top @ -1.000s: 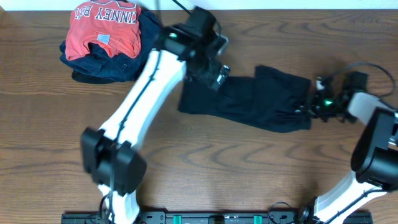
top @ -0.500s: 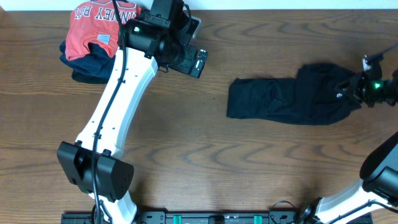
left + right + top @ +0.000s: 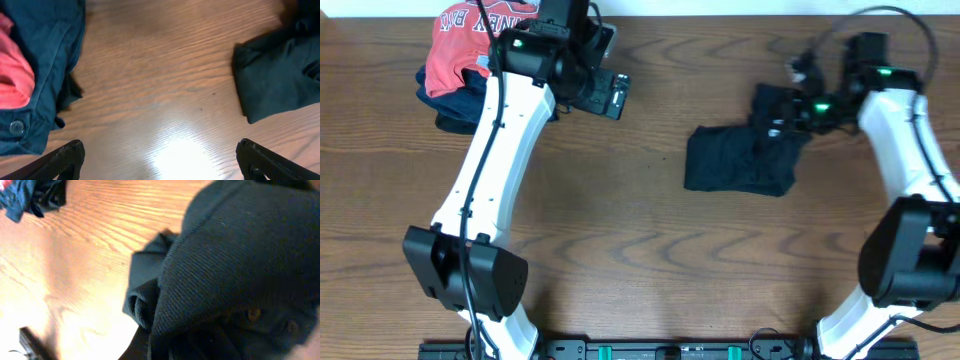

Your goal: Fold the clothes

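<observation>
Though partly doubled, black shirt lumpy, creased

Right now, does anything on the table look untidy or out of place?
Yes. The black shirt is bunched, not flat; the right gripper holds its right end up. The red shirt lies crumpled on the navy garment.

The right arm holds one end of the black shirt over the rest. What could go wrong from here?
The right fingers are shut on a bunched end of the black shirt, lifted over the rest; released so, the fold may land crumpled. The left fingers hang open, apart from the shirt, beside the navy garment, so nothing pins the far edge and the shirt may slide on the table.
</observation>
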